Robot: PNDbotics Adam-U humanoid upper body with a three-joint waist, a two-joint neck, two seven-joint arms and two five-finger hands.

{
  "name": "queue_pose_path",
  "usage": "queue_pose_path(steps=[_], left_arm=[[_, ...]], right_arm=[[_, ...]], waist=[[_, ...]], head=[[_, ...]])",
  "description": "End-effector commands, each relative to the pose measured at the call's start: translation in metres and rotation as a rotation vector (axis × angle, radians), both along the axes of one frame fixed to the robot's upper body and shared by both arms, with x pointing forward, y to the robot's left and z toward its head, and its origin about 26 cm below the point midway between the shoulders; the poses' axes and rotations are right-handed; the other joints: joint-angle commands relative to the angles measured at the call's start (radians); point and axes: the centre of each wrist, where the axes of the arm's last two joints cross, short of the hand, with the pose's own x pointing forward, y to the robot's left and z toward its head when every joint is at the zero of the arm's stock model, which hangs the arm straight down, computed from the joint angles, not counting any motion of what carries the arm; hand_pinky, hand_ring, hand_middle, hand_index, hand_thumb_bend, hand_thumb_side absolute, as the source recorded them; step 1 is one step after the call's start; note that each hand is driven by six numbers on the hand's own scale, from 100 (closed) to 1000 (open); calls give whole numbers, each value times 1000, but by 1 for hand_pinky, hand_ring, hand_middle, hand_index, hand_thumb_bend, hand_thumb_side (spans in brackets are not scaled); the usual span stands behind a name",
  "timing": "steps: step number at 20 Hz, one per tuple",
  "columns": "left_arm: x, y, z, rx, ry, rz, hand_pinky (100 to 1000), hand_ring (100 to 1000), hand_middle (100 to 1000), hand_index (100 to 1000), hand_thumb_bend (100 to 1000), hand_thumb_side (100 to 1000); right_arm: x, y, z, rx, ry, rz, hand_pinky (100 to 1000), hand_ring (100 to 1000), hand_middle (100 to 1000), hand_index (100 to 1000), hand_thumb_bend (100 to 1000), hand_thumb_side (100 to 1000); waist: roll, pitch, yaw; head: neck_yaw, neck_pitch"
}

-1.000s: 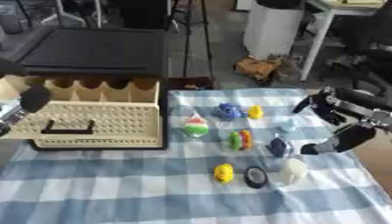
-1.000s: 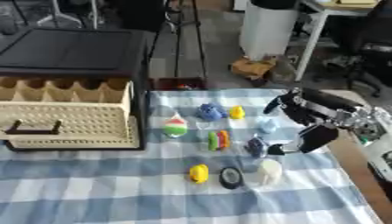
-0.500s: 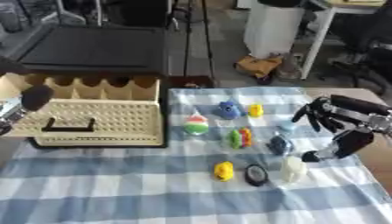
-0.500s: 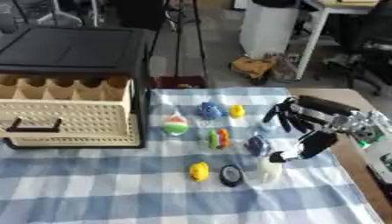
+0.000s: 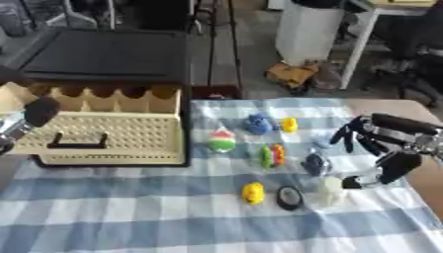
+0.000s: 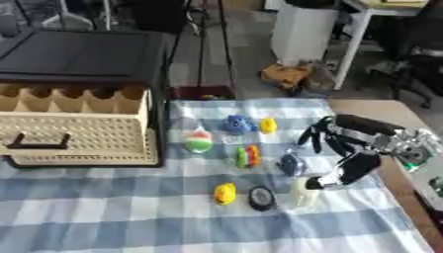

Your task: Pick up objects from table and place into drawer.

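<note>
Nothing readable here, honestly. No labels, brand names, numbers or signs that I can make out on the drawer (image 5: 108, 133), the small objects or anything behind the table.

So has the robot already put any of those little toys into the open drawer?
No: the cream drawer shows only bare compartments, and the small toys, like the yellow one, lie on the checked cloth.

even, soft daylight-like light, no hard shadows on the checked cloth (image 5: 130, 207). both views are blurred all over, perhaps from head motion; the right hand (image 6: 350, 148) and the small toys look smeared. faint glare on the far floor.
</note>
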Motion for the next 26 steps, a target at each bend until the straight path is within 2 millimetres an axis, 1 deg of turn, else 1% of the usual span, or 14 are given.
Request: queue_pose_path(steps=[1,17,26], left_arm=[[-2,2,6,-1,-24,2,100,100,100,674,815,1000],[-1,1,5,-12,-23,-5,100,100,100,675,813,1000],[-2,1,4,-12,-21,-8,100,100,100,675,811,1000]], right_arm=[[0,-4,8,-33,-4,-10,137,254,500,780,675,471],[8,7,-1,-66,38,12,131,247,501,777,667,454],[13,6,-10,-85,71,-10,129,246,515,774,656,439]], waist=[[2,-15,-1],[7,-13,2],[9,-11,5]], head=[[-2,8],[-6,6],[-8,6]])
